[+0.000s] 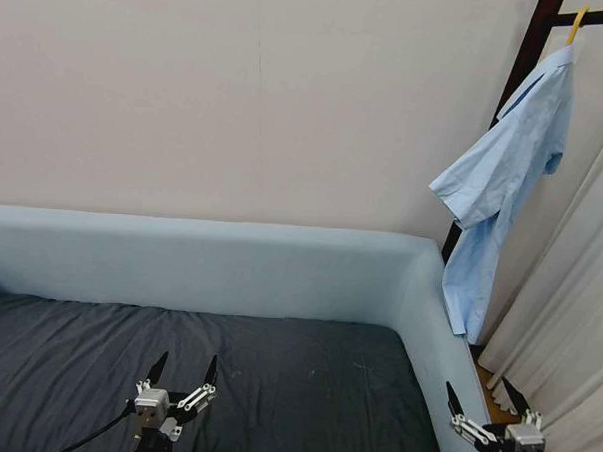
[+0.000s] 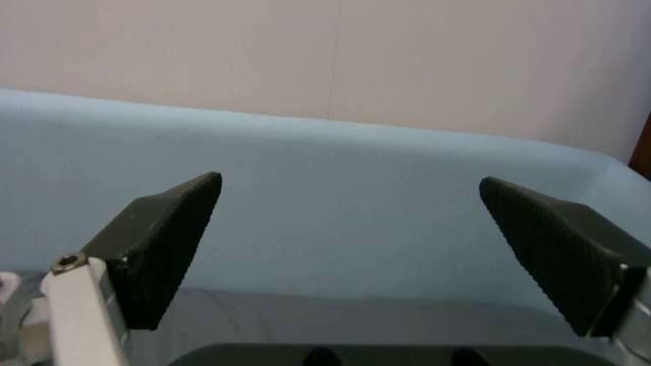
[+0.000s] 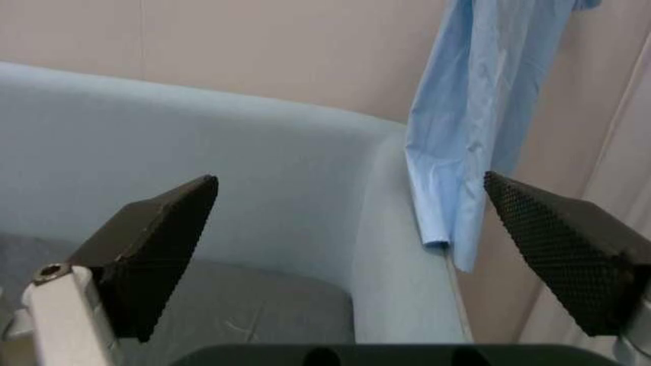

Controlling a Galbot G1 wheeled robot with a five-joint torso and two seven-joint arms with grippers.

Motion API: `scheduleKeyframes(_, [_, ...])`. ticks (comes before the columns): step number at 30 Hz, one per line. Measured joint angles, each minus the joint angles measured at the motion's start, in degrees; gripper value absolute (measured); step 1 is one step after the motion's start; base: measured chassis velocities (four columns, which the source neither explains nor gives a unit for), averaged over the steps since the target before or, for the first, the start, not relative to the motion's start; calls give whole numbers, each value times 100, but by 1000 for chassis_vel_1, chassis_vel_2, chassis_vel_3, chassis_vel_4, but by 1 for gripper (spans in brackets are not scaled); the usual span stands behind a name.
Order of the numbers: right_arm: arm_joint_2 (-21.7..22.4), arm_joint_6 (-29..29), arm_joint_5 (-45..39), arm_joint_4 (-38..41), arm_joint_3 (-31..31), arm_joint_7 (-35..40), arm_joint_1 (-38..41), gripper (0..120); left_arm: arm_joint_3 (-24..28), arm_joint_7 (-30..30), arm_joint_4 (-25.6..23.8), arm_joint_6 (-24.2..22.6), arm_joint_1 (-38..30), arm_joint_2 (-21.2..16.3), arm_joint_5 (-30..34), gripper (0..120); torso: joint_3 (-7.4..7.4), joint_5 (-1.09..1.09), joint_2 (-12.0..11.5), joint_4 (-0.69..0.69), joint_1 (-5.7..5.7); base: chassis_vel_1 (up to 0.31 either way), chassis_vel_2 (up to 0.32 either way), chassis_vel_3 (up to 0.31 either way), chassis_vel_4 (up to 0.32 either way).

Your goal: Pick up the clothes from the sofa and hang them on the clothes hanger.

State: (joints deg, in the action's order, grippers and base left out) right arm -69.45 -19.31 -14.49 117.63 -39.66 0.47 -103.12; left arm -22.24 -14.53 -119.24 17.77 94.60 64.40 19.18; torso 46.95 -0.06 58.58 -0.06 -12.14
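The light blue shirt (image 1: 503,185) hangs at the upper right of the frame on a yellow hanger (image 1: 577,26), which hooks over the dark clothes rack (image 1: 531,41) standing just beyond the sofa's right arm. Its hem drops beside that arm, between the sofa (image 1: 230,268) and the pale curtain (image 1: 568,318) at the right edge. The sofa's dark seat cushion (image 1: 295,376) spans the lower part of the head view. Left of centre at the bottom, the left gripper (image 1: 186,361) hovers above the cushion, jaws spread wide and grasping nothing. Its wrist view looks between them at the pale blue backrest. At the lower right, the right gripper (image 1: 477,386) sits over the sofa's right arm, jaws likewise released. Between them its wrist view catches the shirt's lower half against the wall.
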Motion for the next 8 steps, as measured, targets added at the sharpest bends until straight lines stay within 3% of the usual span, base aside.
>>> scheduleKeyframes(8, [80,211,-268,168,112,99,307,100,0,0,0,0,0,0,0,100,1,1,0,0,0,0,0,0,0])
